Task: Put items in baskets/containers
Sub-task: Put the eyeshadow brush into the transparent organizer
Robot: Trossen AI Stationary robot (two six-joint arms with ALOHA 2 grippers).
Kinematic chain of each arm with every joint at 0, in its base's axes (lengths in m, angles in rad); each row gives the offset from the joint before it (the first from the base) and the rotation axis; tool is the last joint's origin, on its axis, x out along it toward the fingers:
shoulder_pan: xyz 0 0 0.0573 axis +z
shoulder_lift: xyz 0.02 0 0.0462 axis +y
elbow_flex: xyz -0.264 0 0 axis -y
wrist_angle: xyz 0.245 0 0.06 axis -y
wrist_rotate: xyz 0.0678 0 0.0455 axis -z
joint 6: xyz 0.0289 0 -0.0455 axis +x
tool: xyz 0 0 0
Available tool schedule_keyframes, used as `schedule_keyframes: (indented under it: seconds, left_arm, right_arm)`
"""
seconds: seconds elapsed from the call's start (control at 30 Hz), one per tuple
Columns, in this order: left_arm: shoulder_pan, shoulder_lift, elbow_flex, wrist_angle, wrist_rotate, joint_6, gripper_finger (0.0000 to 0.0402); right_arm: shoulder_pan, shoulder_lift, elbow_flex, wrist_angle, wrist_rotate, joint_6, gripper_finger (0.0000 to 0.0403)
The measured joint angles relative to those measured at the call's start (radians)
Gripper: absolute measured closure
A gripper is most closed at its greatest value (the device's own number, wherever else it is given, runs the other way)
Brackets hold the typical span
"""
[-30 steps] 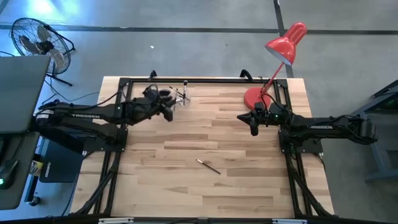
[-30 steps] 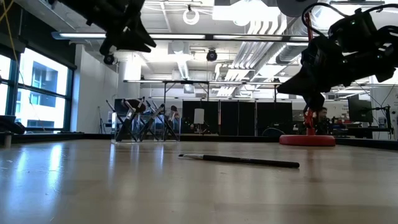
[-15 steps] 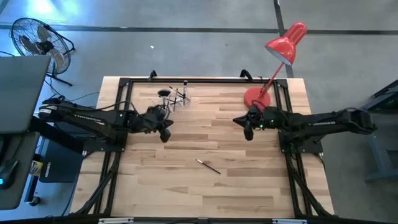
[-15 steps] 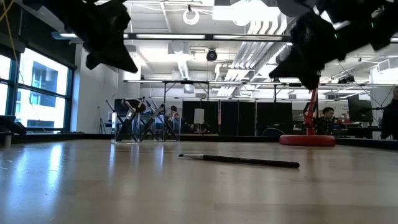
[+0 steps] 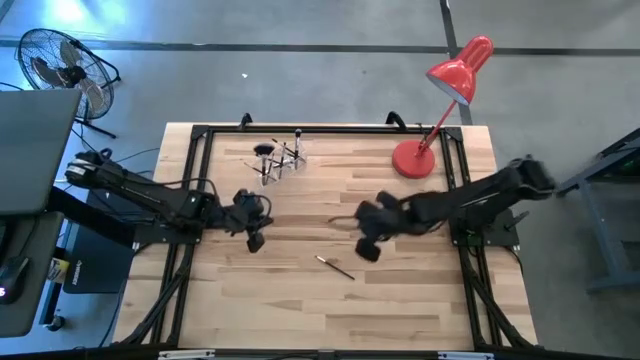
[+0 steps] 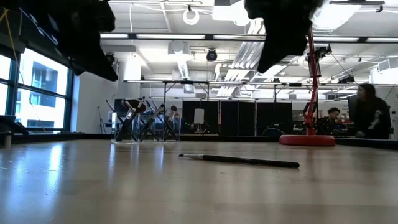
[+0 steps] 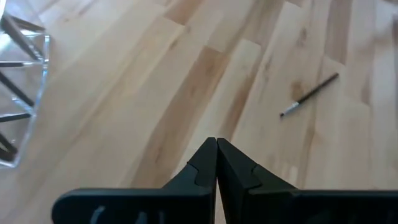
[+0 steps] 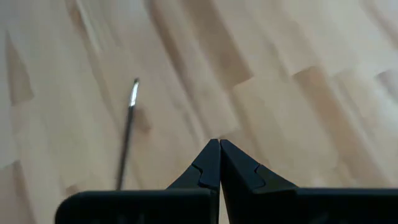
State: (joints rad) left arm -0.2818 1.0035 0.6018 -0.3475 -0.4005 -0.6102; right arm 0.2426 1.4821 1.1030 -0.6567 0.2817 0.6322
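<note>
One makeup brush [image 5: 336,267] lies alone on the surface [image 5: 400,300]. The right pincer [image 5: 366,250] hovers closed and empty just beside it; the left pincer [image 5: 254,242], also closed and empty, is farther from it.

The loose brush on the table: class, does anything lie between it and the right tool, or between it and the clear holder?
Nothing visible does. The brush lies alone on bare wood; the right tool, shut, hovers nearby, and the boards toward the clear holder are unobstructed.

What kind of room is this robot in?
Probably a big workshop or lab: bare pipes and ducts on the ceiling, a concrete floor, a standing fan, and a person at a desk.
</note>
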Motion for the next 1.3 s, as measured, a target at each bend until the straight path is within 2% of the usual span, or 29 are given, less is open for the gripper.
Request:
schedule_keyframes:
  seconds: [0.3,0.6,0.77,1.1,1.3]
  left_arm:
    - [-0.074,0.0,0.0,0.001,0.015,-0.005,0.0401]
    - [-0.093,0.0,0.0,0.0,0.033,-0.024,0.0401]
    - [-0.093,0.0,-0.001,0.001,0.037,-0.024,0.0401]
    - [-0.093,0.0,-0.001,0.001,0.039,-0.033,0.0401]
    - [-0.093,0.0,-0.001,0.001,0.044,-0.043,0.0401]
  right_arm:
    - [0.084,0.366,0.409,-0.313,-0.079,0.145,0.0403]
    - [0.132,0.586,0.685,-0.531,-0.122,0.204,0.0403]
    - [0.144,0.612,0.702,-0.52,-0.153,0.239,0.0392]
    - [0.146,0.612,0.623,-0.514,-0.142,0.285,0.0331]
    - [0.146,0.613,0.615,-0.502,-0.147,0.334,0.031]
